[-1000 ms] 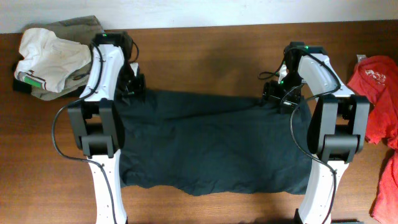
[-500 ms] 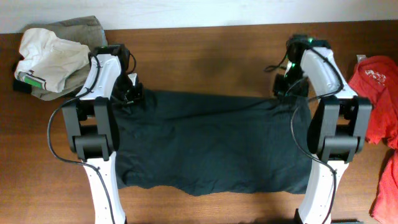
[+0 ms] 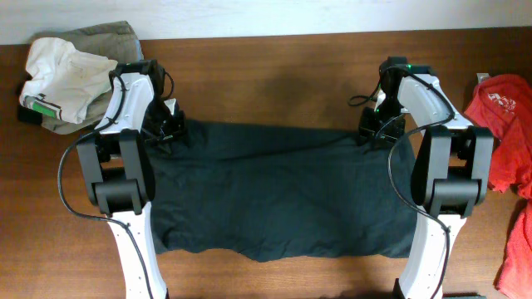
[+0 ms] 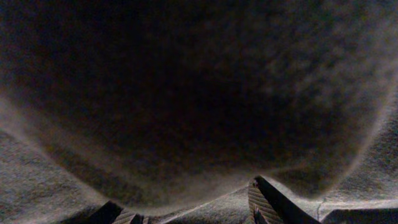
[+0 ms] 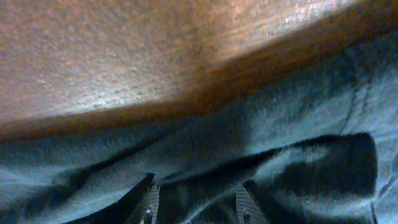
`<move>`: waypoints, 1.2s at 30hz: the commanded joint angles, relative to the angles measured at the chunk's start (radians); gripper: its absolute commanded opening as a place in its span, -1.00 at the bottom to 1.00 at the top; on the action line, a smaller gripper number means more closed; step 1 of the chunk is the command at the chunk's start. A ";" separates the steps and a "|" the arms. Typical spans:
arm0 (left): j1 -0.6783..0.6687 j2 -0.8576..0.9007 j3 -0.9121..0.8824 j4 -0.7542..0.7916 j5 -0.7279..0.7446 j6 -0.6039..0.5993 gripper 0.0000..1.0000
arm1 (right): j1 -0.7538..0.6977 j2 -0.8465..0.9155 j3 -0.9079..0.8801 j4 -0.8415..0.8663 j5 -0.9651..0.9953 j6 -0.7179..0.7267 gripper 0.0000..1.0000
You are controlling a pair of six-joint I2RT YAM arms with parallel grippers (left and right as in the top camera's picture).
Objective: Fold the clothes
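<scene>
The clothes, a black T-shirt, lie spread flat across the wooden table with no lettering showing. My left gripper sits on the shirt's upper left corner. In the left wrist view a raised fold of the dark cloth runs between its fingers, but that gripper is half open. My right gripper is at the upper right corner. In the right wrist view its fingers stand apart over rumpled cloth, so this gripper is open near the table edge of the shirt.
A heap of white and olive garments lies at the back left. A red garment lies at the right edge, with more pinkish-red cloth below it. Both arm bases stand along the front of the table.
The left gripper came down at the shirt's upper left corner. The right gripper rose toward the back, then came back down onto the upper right corner with its jaws apart.
</scene>
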 commanded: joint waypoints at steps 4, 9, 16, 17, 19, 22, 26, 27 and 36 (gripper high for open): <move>0.023 0.051 -0.039 0.020 -0.057 0.016 0.03 | 0.001 -0.009 -0.007 0.028 -0.010 0.008 -0.84; 0.023 0.051 -0.039 0.017 -0.057 0.016 0.03 | -0.002 -0.021 0.038 -0.008 0.102 0.061 -0.92; 0.023 0.051 -0.039 0.018 -0.057 0.016 0.03 | -0.001 -0.054 0.262 -0.374 0.174 0.057 -0.92; 0.023 0.051 -0.039 0.017 -0.057 0.016 0.02 | 0.001 -0.054 0.250 -0.393 0.174 0.056 -0.92; 0.023 0.051 -0.039 0.015 -0.057 0.016 0.03 | 0.001 -0.053 0.236 -0.445 0.174 0.056 -0.92; 0.023 0.051 -0.039 0.014 -0.057 0.016 0.02 | 0.001 -0.053 0.211 -0.483 0.174 0.057 -0.89; 0.024 0.051 -0.039 0.006 -0.057 0.016 0.02 | 0.001 -0.053 0.047 -0.412 0.173 0.069 -0.89; 0.025 0.051 -0.039 0.004 -0.058 0.016 0.02 | 0.001 -0.053 0.001 -0.386 0.169 0.074 -0.92; 0.133 0.050 0.129 -0.156 -0.069 -0.026 -0.07 | 0.000 -0.127 -0.127 -0.444 0.253 0.184 0.11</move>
